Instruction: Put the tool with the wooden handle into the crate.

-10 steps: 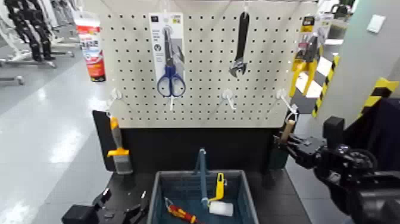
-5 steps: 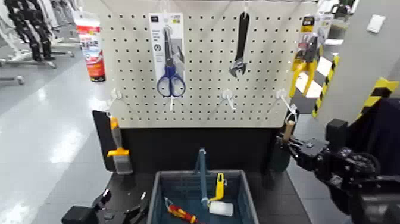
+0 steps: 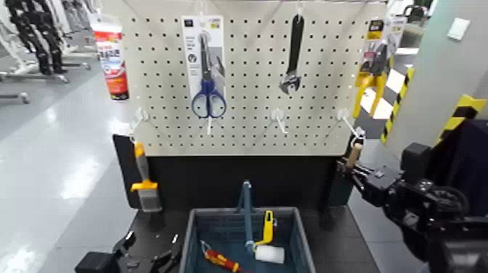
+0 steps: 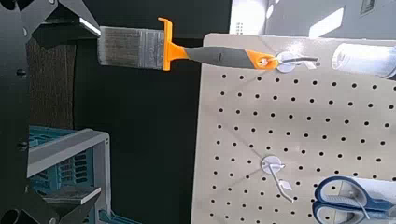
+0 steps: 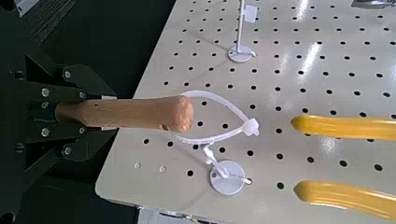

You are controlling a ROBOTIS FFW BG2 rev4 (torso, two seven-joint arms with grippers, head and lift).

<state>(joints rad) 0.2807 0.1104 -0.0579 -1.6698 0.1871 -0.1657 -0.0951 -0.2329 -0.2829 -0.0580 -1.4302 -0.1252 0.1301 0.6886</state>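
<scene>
A grey floor spread behind the pegboard (image 3: 247, 80), the landmark. The crate (image 3: 196, 239) sat on the dark counter (image 3: 338, 243) below the pegboard, holding a yellow-handled mini roller (image 3: 269, 254) and a red-and-yellow tool (image 3: 220, 259). Beyond the pegboard's lower right corner, the right gripper (image 3: 347, 167) had its fingers closed on the wooden-handled tool (image 5: 140, 113), whose handle end was looped by a white tie (image 5: 224, 101) at a hook. Below its lower left, the left gripper (image 3: 151, 258) stood beside the crate, its fingers spread, holding nothing. Near the pegboard's lower left corner hung a brush (image 3: 145, 178).
</scene>
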